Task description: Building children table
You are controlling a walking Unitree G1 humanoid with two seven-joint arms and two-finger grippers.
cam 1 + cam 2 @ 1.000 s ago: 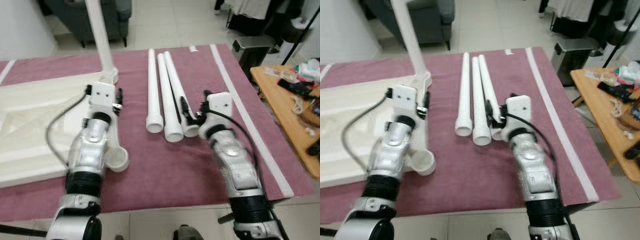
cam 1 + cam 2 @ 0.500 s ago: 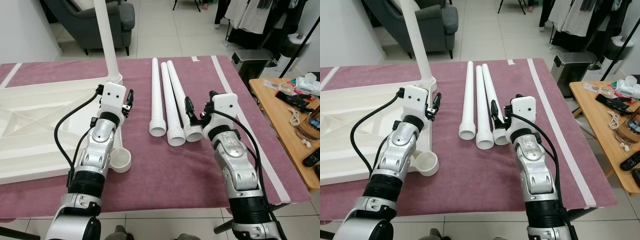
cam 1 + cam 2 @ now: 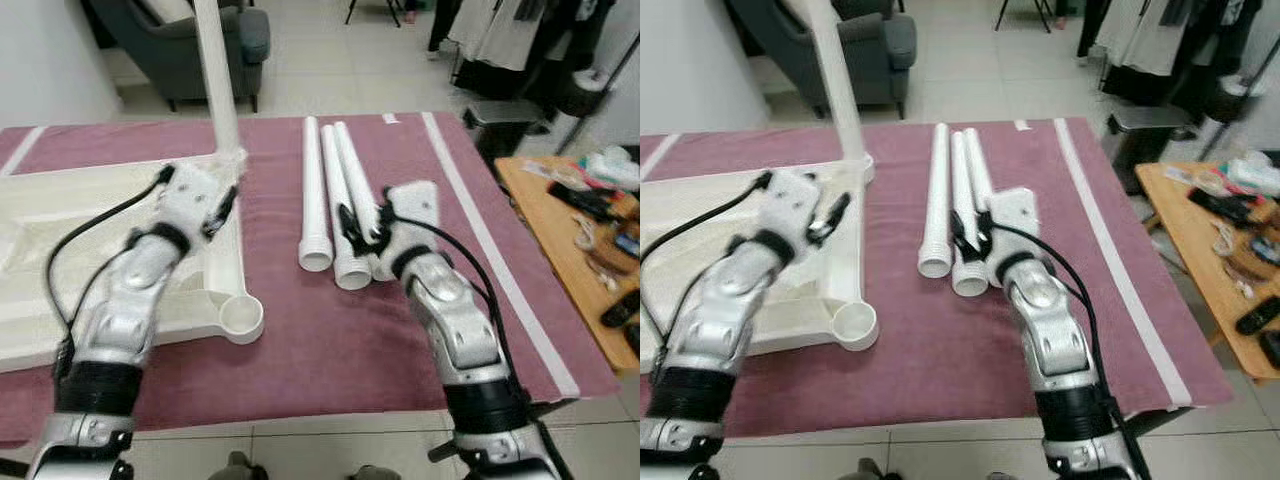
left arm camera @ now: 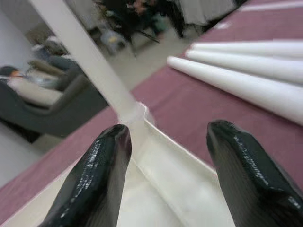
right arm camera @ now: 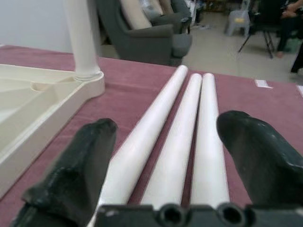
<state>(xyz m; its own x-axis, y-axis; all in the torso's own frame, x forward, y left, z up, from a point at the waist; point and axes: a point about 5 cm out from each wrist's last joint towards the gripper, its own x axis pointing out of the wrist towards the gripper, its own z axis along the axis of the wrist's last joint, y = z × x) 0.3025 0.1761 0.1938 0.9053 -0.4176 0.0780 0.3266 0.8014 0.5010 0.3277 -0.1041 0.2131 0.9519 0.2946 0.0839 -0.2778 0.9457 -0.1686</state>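
Both end effectors had shifted leftward. Left end effector (image 3: 222,204), fingers parted, hovered over the inverted tabletop (image 3: 60,250) near its mounted leg (image 3: 218,75). Right end effector (image 3: 358,225), fingers spread, sat above three loose legs (image 3: 322,190) lying together on the rug (image 3: 330,340).

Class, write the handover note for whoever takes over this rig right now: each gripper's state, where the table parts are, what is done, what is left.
Left gripper: open, over the upturned tabletop near the corner with the fitted leg.
Right gripper: open, holding nothing, at the near ends of the three loose legs lying side by side on the rug.
Done: one leg stands upright in its corner.
Left: three legs to fit; the near corner socket is empty.
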